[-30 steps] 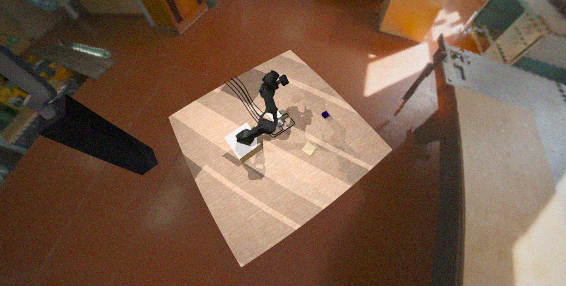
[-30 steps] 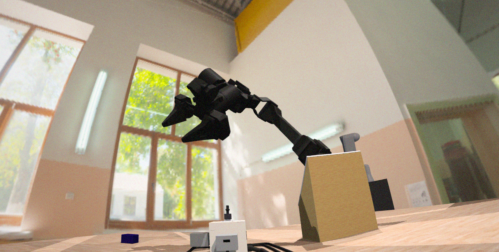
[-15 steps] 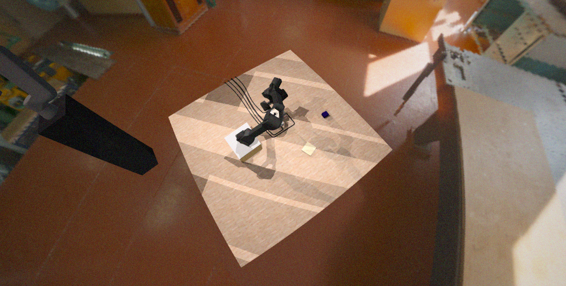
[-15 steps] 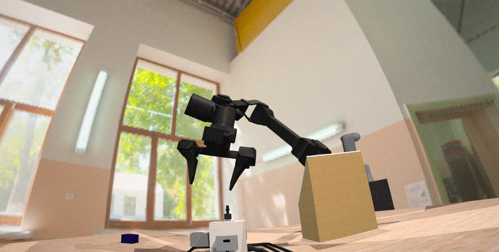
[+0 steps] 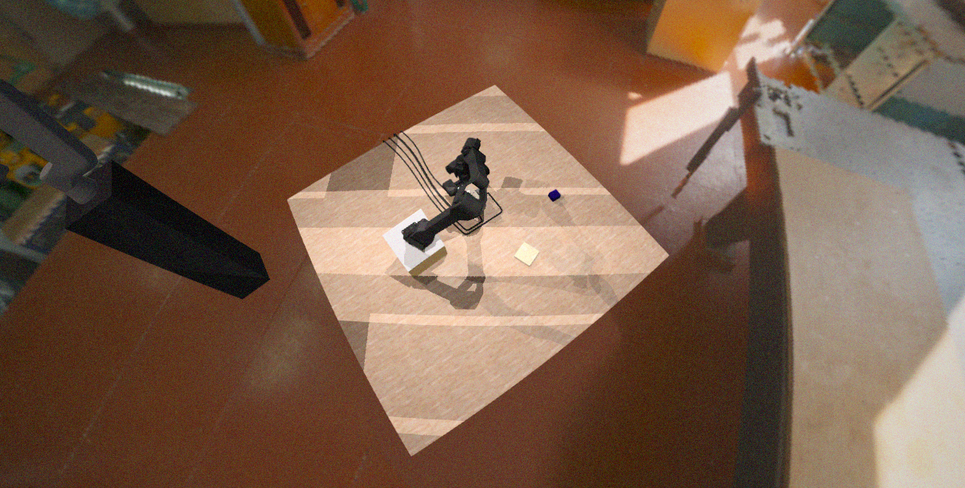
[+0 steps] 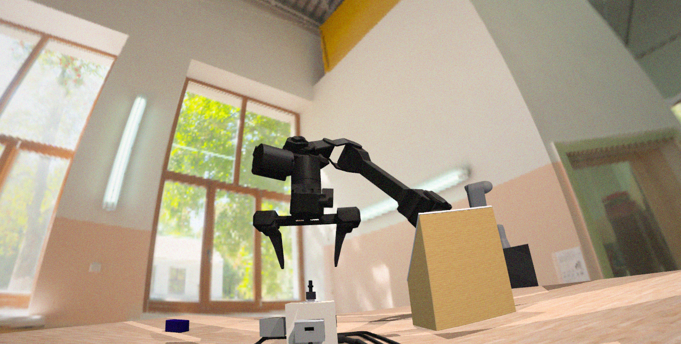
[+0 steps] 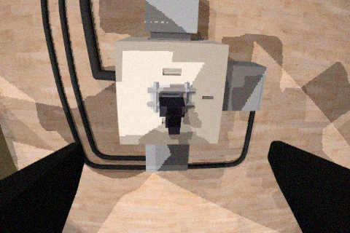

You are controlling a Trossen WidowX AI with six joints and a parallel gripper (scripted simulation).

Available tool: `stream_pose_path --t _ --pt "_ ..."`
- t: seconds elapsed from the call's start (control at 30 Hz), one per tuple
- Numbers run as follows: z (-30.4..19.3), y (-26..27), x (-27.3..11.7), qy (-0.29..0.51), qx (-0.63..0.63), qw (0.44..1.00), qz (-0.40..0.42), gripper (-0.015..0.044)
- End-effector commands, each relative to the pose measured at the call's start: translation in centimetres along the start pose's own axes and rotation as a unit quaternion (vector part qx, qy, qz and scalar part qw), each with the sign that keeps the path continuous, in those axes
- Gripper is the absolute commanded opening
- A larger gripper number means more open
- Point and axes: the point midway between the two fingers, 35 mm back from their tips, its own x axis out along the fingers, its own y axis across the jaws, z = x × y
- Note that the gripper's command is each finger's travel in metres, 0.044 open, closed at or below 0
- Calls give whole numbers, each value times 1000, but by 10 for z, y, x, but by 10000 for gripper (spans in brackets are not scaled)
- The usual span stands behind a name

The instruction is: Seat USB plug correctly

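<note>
Claw [image 6: 309, 267] [image 7: 180, 153] spread, nothing gripped, above plug [image 6: 310, 290] [image 7: 172, 106]. Likely pre-grasp step; next: centre over plug, descend straight, pinch, pull free.

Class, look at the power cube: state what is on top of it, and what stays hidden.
On the power cube, the black USB plug stands upright in a socket. The plug covers that socket's opening; its inserted end is hidden.

Table top [image 5: 431, 363] [image 6: 595, 301] [image 7: 175, 207] pale wood-look, matt; power cube [image 6: 297, 311] [image 7: 140, 98] smooth, plastic-looking
</note>
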Motion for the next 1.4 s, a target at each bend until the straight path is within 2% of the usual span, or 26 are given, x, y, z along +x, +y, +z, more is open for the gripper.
stream_pose_path --t 0.0,0.97,1.37 --pt "0 1 3 0 1 1000 3 440" --pt "-1 1 29 0 1 1000 3 440" --pt "0 1 28 -1 2 1000 4 125"
